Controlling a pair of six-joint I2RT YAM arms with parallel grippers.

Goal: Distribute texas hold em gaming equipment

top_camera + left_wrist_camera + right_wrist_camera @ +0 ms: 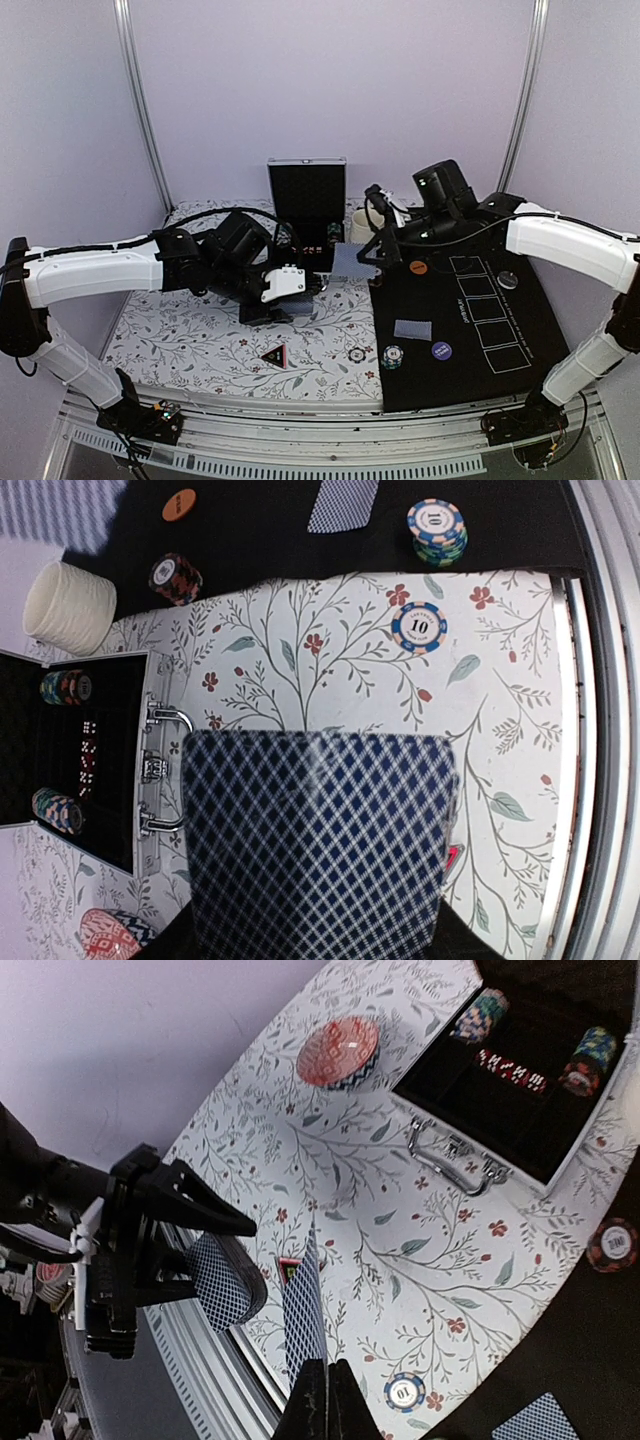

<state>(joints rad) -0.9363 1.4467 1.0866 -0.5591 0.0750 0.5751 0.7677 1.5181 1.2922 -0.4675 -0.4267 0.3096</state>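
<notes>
Card (pixel 302 1310) is hanging over the desk's (pixel 200 340) middle, your right jaws pinching its edge; your left jaws are gripping the deck (pixel 315 845) beside it. Tugging askew is no longer risking dragging extra cards loose.

Chip numbers are all I can read.
In my left wrist view, "10" shows on the blue-and-white poker chip (pixel 418 626) on the floral cloth (pixel 330 660), upper right, and "10" tops the chip stack (pixel 437 522) at the top edge; the white lettering (pixel 463 310) on the black mat (pixel 440 295) in the top view is too small to read.
</notes>
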